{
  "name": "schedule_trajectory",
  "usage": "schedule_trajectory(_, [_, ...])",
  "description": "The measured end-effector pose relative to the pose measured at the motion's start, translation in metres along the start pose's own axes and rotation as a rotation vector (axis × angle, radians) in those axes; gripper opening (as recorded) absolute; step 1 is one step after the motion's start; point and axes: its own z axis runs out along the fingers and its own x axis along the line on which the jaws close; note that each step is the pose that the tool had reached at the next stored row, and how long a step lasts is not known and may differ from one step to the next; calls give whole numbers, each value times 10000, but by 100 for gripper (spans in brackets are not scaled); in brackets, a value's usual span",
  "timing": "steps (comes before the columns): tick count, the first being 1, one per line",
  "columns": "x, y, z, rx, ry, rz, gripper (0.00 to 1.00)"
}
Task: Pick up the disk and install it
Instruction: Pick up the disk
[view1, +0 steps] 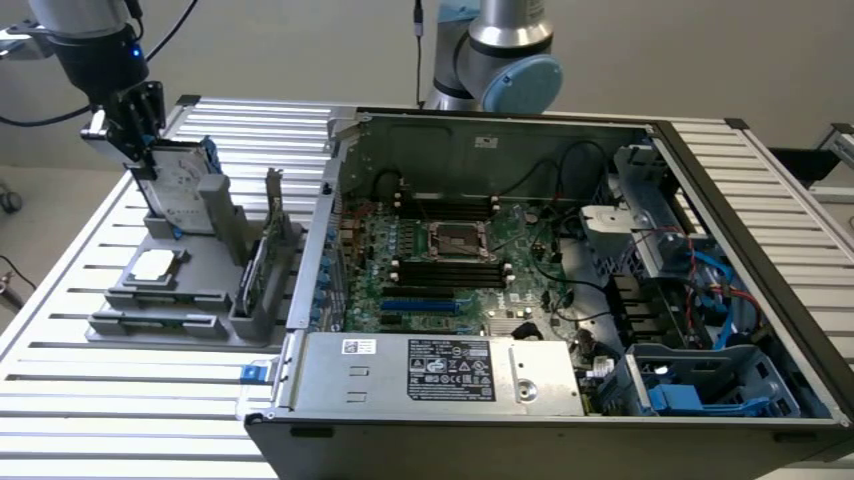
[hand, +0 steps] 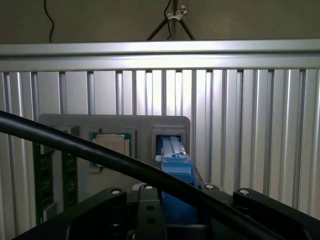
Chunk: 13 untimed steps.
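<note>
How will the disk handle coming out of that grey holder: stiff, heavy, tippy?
The disk looks like a rigid metal slab in a blue carrier, so probably stiff and heavy for its size. Standing on edge in the grey holder with the gripper at its top, it may tilt if held off-centre.

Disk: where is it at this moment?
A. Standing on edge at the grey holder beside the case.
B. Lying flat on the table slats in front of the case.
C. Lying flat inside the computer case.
A: the disk stands on edge at the grey holder on the exterior view's left, just under the tool, outside the case.
</note>
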Motion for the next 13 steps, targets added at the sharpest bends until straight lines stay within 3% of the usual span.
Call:
schedule_trajectory(9, [0,0,-1,2,-1,0,32])
schedule_trajectory(13, [2,1,-45,0,0,0,32])
